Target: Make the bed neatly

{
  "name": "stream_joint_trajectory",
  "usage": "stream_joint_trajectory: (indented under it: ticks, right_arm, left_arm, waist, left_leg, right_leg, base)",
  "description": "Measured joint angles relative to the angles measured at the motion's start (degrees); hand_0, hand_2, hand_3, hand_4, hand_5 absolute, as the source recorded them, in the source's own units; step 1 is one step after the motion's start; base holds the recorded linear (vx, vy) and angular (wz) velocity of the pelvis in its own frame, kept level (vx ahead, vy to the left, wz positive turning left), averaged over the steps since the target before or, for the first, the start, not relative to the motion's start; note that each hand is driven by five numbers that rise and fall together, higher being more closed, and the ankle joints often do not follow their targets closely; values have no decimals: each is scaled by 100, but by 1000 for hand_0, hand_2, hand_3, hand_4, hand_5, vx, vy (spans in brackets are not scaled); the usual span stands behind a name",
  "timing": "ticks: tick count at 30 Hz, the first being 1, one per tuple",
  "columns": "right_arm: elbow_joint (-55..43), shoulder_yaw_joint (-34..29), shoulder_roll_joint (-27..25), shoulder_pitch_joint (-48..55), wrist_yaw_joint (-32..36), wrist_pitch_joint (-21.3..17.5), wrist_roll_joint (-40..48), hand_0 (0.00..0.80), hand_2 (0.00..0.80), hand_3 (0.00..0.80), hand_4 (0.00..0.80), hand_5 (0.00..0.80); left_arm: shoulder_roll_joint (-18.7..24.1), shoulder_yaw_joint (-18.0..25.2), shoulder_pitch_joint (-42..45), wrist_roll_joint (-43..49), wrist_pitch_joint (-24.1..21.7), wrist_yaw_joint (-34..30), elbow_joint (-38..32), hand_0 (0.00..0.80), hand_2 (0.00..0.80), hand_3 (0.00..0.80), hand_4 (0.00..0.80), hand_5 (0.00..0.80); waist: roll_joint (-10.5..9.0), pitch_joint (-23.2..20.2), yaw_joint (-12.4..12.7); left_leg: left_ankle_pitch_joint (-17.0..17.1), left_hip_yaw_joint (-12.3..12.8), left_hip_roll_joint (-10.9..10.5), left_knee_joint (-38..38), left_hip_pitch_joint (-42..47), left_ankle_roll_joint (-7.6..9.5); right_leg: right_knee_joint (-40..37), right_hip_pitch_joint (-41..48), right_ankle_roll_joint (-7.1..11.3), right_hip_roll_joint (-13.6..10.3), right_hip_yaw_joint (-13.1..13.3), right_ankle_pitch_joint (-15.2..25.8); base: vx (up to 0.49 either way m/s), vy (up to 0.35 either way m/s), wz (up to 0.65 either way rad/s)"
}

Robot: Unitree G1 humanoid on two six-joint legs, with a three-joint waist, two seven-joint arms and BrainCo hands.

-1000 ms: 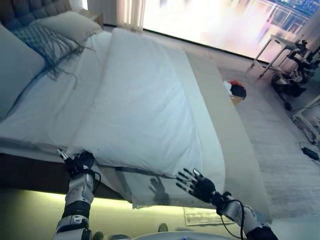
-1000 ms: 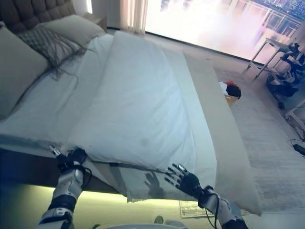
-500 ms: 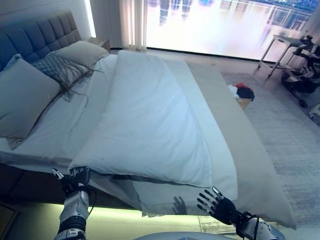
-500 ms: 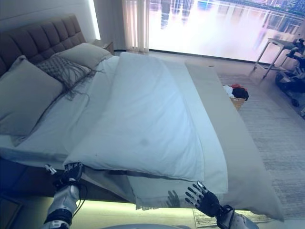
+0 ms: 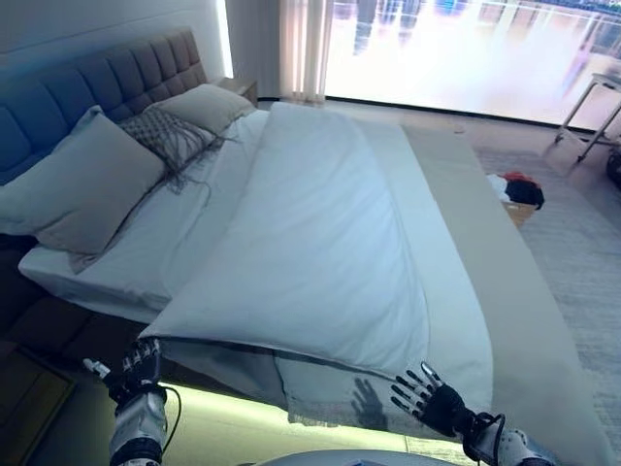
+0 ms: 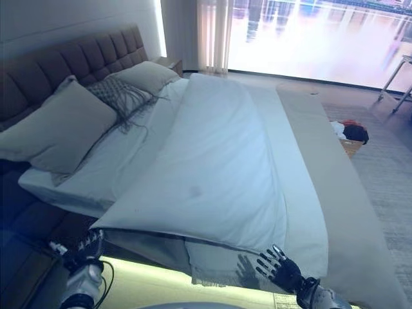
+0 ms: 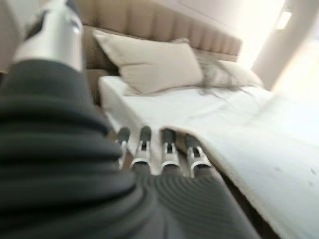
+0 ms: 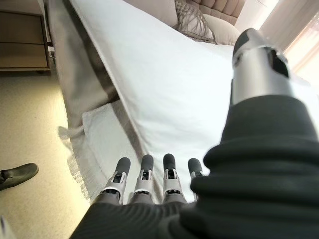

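The bed has a white duvet (image 5: pixel 310 243) lying folded along its middle, its near corner hanging over the bed's near edge. A white sheet (image 5: pixel 184 233) lies bare on the headboard side, and a beige cover (image 5: pixel 485 252) lies along the far side. My left hand (image 5: pixel 138 363) is open with its fingertips touching the underside of the duvet's near corner; its fingers (image 7: pixel 169 147) are straight. My right hand (image 5: pixel 434 402) is open with fingers spread, in front of the duvet's lower edge (image 8: pixel 124 114), touching nothing.
Two large pillows (image 5: pixel 87 189) (image 5: pixel 209 105) and a fringed grey cushion (image 5: pixel 175 136) lean on the tufted headboard (image 5: pixel 107 78). A nightstand (image 8: pixel 20 35) stands by the bed's near corner. A basket of clothes (image 5: pixel 519 189) sits on the rug (image 5: pixel 582 262) beyond the bed.
The camera has swung towards the headboard. My left hand is still at the duvet's corner. My right hand has come down a little, still open.
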Motion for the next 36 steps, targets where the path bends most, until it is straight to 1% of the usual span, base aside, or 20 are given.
stream_joint_trajectory:
  ticks: [1, 4, 9, 12, 13, 14, 15, 16, 17, 19, 21, 22, 24, 26, 30, 33, 36]
  right_arm:
    - [130, 2, -20, -13, 10, -21, -1, 0, 0, 0, 0, 0]
    - [214, 2, -40, -31, 18, -63, -3, 0, 0, 0, 0, 0]
    - [505, 6, -67, -105, 43, -89, -9, 0, 0, 0, 0, 0]
    - [677, 11, -75, -120, 63, -153, -7, 0, 0, 0, 0, 0]
    - [710, 12, -83, -131, 76, -187, -6, 0, 0, 0, 0, 0]
    - [770, 12, -85, -149, 86, -211, -6, 0, 0, 0, 0, 0]
    - [847, 11, -95, -148, 107, -238, -5, 0, 0, 0, 0, 0]
    - [903, 11, -125, -117, 120, -239, -5, 0, 0, 0, 0, 0]
    - [938, 11, -151, -103, 120, -239, -3, 0, 0, 0, 0, 0]
    - [996, 11, -216, -59, 161, -263, 4, 0, 0, 0, 0, 0]
    - [1054, 10, -254, -51, 165, -309, 29, 0, 0, 0, 0, 0]
    - [1056, 2, -264, -61, 172, -336, 56, 0, 0, 0, 0, 0]
    - [1069, -12, -272, -63, 177, -355, 55, 0, 0, 0, 0, 0]
    - [1162, -40, -271, -77, 201, -355, 55, 0, 0, 0, 0, 0]
    - [1383, -275, -276, -83, 228, -390, 51, 0, 0, 0, 0, 0]
    - [1567, -335, -275, -79, 280, -468, 51, 0, 0, 0, 0, 0]
    - [1713, -441, -275, -90, 370, -514, 46, 0, 0, 0, 0, 0]
  left_arm:
    - [12, 33, 3, 48, 75, 0, 24, 0, 0, 0, 0, 0]
    - [123, 135, 10, 96, 252, -2, 214, 0, 0, 0, 0, 0]
    - [203, 139, -24, 99, 368, -18, 488, 0, 0, 0, 0, 0]
    - [206, 139, -66, 103, 456, -29, 751, 0, 0, 0, 0, 0]
    - [209, 214, -85, 95, 437, -96, 880, 0, 0, 0, 0, 0]
    - [230, 464, -73, 85, 356, -197, 935, 0, 0, 0, 0, 0]
    - [338, 708, -17, 79, 247, -264, 998, 0, 0, 0, 0, 0]
    - [522, 873, -19, 72, 154, -279, 1082, 0, 0, 0, 0, 0]
    - [713, 973, 16, 49, 74, -285, 1087, 0, 0, 0, 0, 0]
    - [1116, 1168, 125, 38, -78, -305, 1093, 0, 0, 0, 0, 0]
    - [1407, 1271, 238, 36, -116, -342, 1096, 0, 0, 0, 0, 0]
    - [1545, 1276, 267, 36, -125, -358, 1125, 0, 0, 0, 0, 0]
    - [1770, 1375, 270, 36, -117, -365, 1168, 0, 0, 0, 0, 0]
    - [1991, 1506, 268, 35, -96, -361, 1168, 0, 0, 0, 0, 0]
    - [2462, 1619, 265, 36, -54, -359, 1172, 0, 0, 0, 0, 0]
    - [2739, 1635, 254, 36, 57, -363, 1170, 0, 0, 0, 0, 0]
    - [2898, 1634, 306, 40, 199, -323, 1176, 0, 0, 0, 0, 0]
  waist:
    - [6, -10, 66]
    - [12, -12, 74]
    - [12, -12, 122]
    - [-2, -20, 205]
    - [-10, -24, 223]
    - [-10, -25, 235]
    - [-14, -26, 278]
    - [-23, -29, 380]
    - [-27, -28, 423]
    - [-39, -22, 573]
    - [-51, -21, 710]
    - [-60, -8, 720]
    - [-88, 19, 779]
    - [-175, 48, 848]
    - [-296, 95, 852]
    - [-291, 101, 852]
    - [-277, 104, 852]
  left_leg:
    - [-1, -3, 1, 1, -20, 1]
    - [2, -48, -4, 1, -110, 1]
    - [6, -80, -11, 7, -146, -5]
    - [23, -167, -12, 24, -287, -32]
    - [30, -184, -13, 32, -316, -39]
    - [30, -194, -13, 33, -322, -39]
    - [29, -214, -19, 33, -329, -40]
    - [29, -241, -21, 33, -356, -40]
    - [41, -312, -32, 36, -414, -39]
    - [61, -368, -68, 35, -422, -28]
    - [66, -453, -114, 29, -487, -12]
    - [79, -477, -128, 9, -529, 11]
    - [109, -469, -167, 8, -595, 42]
    - [124, -472, -225, 7, -603, 66]
    - [145, -487, -307, 3, -607, 108]
    - [145, -493, -335, 2, -608, 118]
    - [148, -497, -344, 3, -607, 123]
  right_leg:
    - [0, -16, 1, -5, -36, -2]
    - [0, -68, 7, -17, -106, -8]
    - [0, -87, 27, -23, -146, -28]
    - [1, -168, 28, -20, -249, -37]
    - [2, -188, 28, -20, -269, -37]
    - [1, -188, 32, -20, -281, -43]
    - [2, -179, 39, -21, -305, -54]
    - [2, -182, 44, -24, -333, -61]
    - [2, -185, 52, -33, -405, -69]
    - [4, -177, 63, -61, -461, -75]
    - [4, -143, 95, -103, -515, -97]
    - [4, -132, 114, -126, -556, -113]
    - [4, -126, 153, -179, -556, -142]
    - [4, -120, 163, -238, -555, -143]
    - [5, -71, 189, -320, -555, -135]
    - [5, -70, 202, -345, -555, -130]
    - [5, -71, 206, -352, -556, -130]
  base:
    - [-38, 101, 5]
    - [-26, 80, 6]
    - [-60, 45, 2]
    - [-54, 12, 13]
    - [-34, 18, 10]
    - [-29, 15, 8]
    - [-33, 5, 10]
    - [-36, 3, 21]
    - [-35, 2, 29]
    - [-25, 12, 24]
    - [-14, 35, 25]
    - [-11, 50, 35]
    - [-3, 51, 26]
    - [10, 56, 10]
    - [8, 45, 10]
    - [0, 0, 0]
    - [-16, -26, 0]
